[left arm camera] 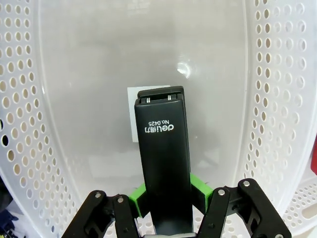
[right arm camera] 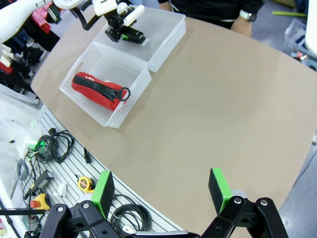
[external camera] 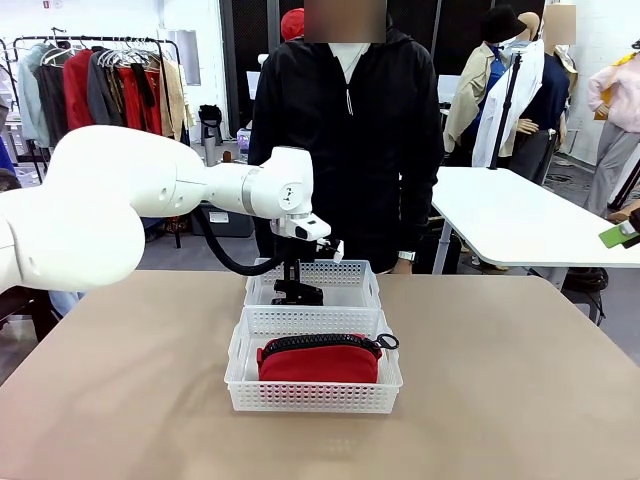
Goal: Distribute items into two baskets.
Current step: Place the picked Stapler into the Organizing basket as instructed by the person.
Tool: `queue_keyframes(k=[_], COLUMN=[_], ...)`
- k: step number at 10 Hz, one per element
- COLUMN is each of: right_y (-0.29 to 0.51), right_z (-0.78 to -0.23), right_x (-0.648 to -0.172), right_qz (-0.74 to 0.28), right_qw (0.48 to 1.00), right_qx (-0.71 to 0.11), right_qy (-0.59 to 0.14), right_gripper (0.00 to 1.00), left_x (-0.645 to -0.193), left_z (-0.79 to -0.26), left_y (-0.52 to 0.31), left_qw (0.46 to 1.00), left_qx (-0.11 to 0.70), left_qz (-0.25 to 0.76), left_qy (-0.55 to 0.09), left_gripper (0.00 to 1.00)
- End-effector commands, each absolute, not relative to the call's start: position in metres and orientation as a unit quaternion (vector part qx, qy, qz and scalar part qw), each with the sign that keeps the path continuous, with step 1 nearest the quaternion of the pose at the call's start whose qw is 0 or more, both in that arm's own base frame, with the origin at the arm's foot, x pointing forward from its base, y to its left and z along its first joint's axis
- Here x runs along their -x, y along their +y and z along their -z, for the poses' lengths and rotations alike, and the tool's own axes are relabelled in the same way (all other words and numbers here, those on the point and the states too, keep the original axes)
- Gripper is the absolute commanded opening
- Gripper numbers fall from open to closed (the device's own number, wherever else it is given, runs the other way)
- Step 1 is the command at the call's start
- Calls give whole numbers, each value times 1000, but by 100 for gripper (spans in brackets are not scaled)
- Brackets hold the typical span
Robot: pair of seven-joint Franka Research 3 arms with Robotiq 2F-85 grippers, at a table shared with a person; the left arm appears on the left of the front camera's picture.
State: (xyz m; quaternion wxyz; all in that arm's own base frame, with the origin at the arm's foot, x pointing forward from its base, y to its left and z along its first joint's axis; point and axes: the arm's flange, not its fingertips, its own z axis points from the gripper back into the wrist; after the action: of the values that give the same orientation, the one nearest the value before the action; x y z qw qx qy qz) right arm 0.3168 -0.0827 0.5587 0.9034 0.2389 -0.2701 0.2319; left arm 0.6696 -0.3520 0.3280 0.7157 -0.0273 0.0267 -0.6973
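Two white baskets sit end to end mid-bench, touching: the near basket (external camera: 313, 398) and the far basket (external camera: 362, 283), on a plain tan bench (external camera: 500, 380) with rounded corners. Room behind is kinda busy: a clothes rack (external camera: 100, 85) with jackets off to the left, a white table (external camera: 520, 215) on the right, and a person (external camera: 350, 130) in a black zip top standing right at the far edge.

The red pouch (external camera: 318, 360) lies in the near basket, black zipper up, pull loop (external camera: 387, 342) hanging toward the right rim. The left pincer (external camera: 297, 293) is down inside the far basket, clamped on the black stapler (left arm camera: 163, 168), green pads (left arm camera: 199, 191) pressed against its sides. Stapler top reads "deli No.0425", upside down from the wrist cam, with a small white label (left arm camera: 132, 114) on the basket floor behind it.

The right pincer (right arm camera: 162, 190) hangs spread wide with nothing between the pads, near the bench edge, well apart from the baskets. Below that edge there's a slatted panel with cables (right arm camera: 54, 146) and a tape measure (right arm camera: 86, 184).
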Motion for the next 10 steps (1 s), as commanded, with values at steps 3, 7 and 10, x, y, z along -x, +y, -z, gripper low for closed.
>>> queue_keyframes(k=[3, 7, 10], right_y=[-82, -82, -82], right_z=[-561, -561, -561], right_x=[-317, -317, -317], right_qz=[-233, -233, -233], right_qw=[903, 903, 903], right_qx=[-238, -238, -238], right_qy=[-271, -271, -271], right_gripper=[100, 100, 100], left_x=[-670, -669, -668], left_z=[-329, -329, -330], left_y=[-350, -349, -349], left_qw=[705, 703, 704], left_qx=[13, 15, 17], left_qz=[708, 710, 709], left_qy=[30, 31, 31], left_gripper=[16, 69, 100])
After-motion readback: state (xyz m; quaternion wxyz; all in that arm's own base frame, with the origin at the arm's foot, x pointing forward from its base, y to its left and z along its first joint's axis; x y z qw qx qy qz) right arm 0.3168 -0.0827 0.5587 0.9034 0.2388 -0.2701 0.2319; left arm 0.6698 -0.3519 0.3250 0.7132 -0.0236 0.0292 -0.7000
